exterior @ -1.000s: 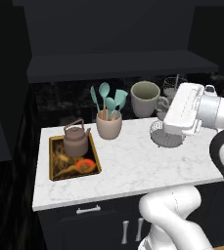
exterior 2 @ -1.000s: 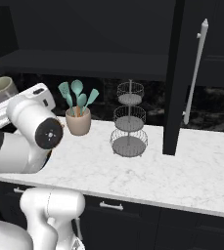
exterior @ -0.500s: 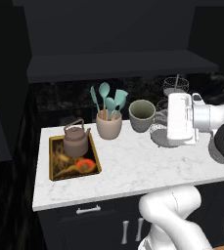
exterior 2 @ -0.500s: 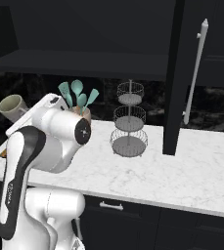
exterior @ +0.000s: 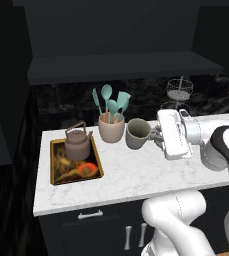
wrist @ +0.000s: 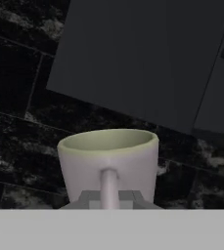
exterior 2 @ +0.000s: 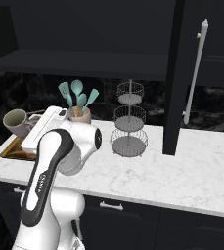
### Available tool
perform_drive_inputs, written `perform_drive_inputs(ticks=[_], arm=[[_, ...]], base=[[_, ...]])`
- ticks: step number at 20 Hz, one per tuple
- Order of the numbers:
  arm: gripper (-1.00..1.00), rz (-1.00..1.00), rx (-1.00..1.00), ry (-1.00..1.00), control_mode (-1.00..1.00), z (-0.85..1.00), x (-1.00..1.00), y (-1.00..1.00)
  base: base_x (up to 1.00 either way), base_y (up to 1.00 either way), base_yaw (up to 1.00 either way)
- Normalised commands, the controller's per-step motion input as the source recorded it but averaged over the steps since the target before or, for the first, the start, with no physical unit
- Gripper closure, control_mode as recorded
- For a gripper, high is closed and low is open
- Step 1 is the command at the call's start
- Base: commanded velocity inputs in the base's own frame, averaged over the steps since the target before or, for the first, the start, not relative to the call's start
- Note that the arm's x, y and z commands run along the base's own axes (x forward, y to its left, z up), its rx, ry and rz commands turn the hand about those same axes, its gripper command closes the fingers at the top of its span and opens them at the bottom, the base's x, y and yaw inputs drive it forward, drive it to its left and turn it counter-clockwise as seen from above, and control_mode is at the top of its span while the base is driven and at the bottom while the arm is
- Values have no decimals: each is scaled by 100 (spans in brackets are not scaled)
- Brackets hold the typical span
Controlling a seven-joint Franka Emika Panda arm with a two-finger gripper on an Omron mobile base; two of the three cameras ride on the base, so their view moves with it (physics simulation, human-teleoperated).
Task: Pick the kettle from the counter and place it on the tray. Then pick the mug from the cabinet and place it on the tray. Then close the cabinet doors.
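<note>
The mug [exterior: 137, 133] is gripped by its handle in the clenched fingers [exterior: 158, 134], above the table [exterior: 136, 175]. The kettle [exterior: 77, 143] is seated on the tray [exterior: 54, 165] at the table's left end.

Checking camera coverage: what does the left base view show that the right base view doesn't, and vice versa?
Left base view: the kettle sitting on the tray, whose picture is visible. Right base view: an open cabinet door with its long silver handle, and the whole three-tier wire stand. Both: the mug held by its handle in the shut claw above the counter, and the utensil crock.
</note>
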Motion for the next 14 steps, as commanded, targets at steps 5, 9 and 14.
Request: perform_drive_inputs(ticks=[5, 9, 14], arm=[[100, 17, 6, 0, -100, -45, 23, 19], [100, 13, 2, 0, -100, -39, 34, 17], [100, 9, 1, 0, -100, -37, 35, 23]], base=[[0, 0, 0], [0, 0, 0], [0, 0, 0]])
